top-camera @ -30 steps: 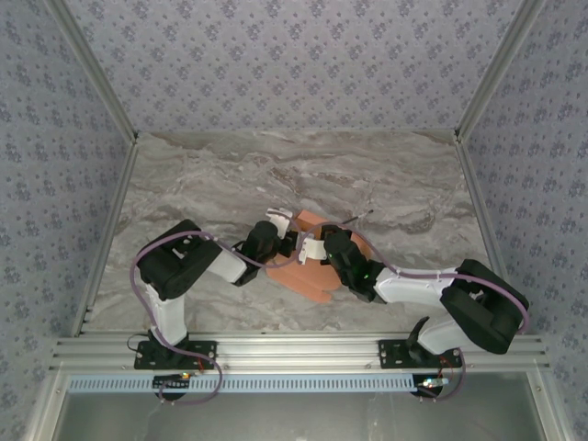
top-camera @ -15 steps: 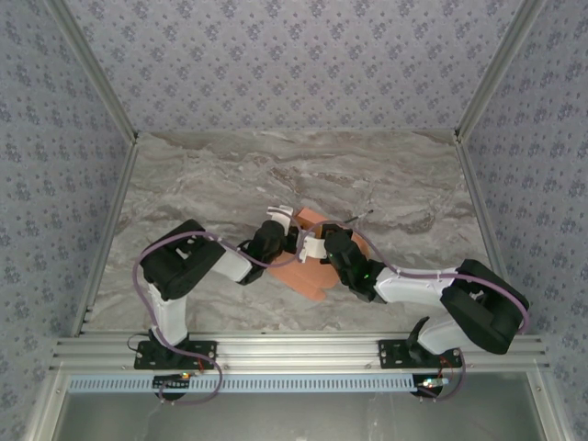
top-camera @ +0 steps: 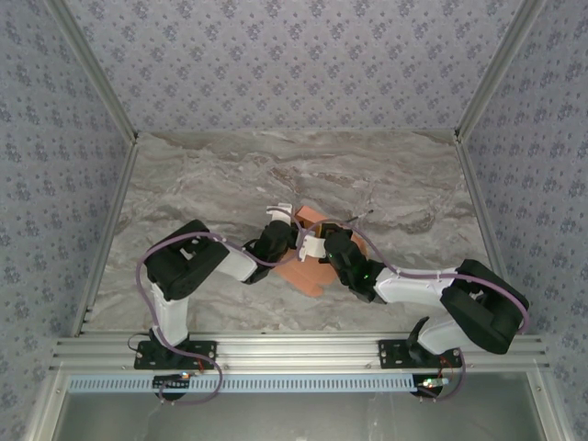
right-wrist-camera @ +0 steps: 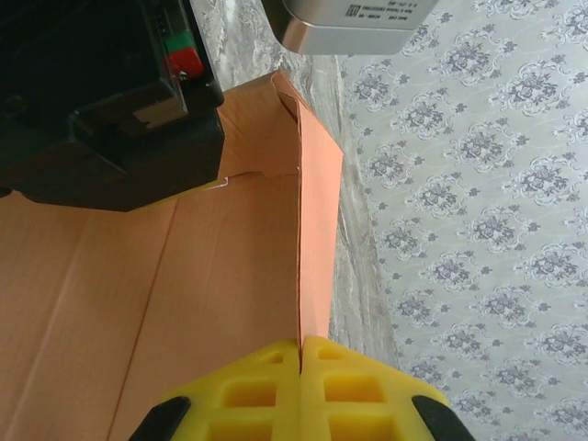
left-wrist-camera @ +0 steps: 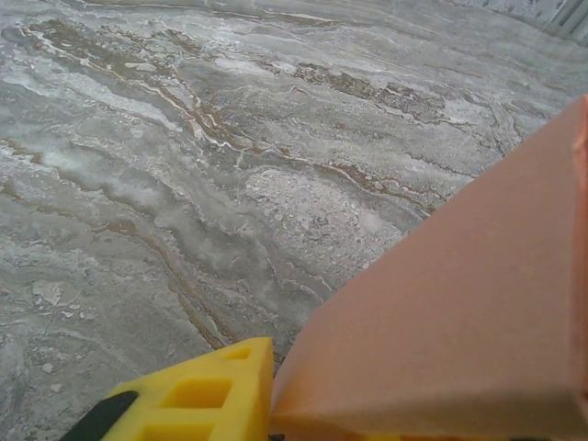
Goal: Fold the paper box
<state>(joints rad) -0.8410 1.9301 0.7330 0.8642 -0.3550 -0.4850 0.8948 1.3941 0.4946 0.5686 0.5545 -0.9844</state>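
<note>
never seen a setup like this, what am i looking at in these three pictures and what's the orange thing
This is a robot: a left arm and a right arm bolted at the near edge of a marble table. The overhead picture looks down from above and behind them. The other two come from cameras on each wrist, so the yellow finger pads at the bottom belong to that arm. The orange thing is the paper box, thin card partly folded. The right gripper is pinched shut on a card edge. The left gripper seems part open against another part, though card hides its second pad.
</note>
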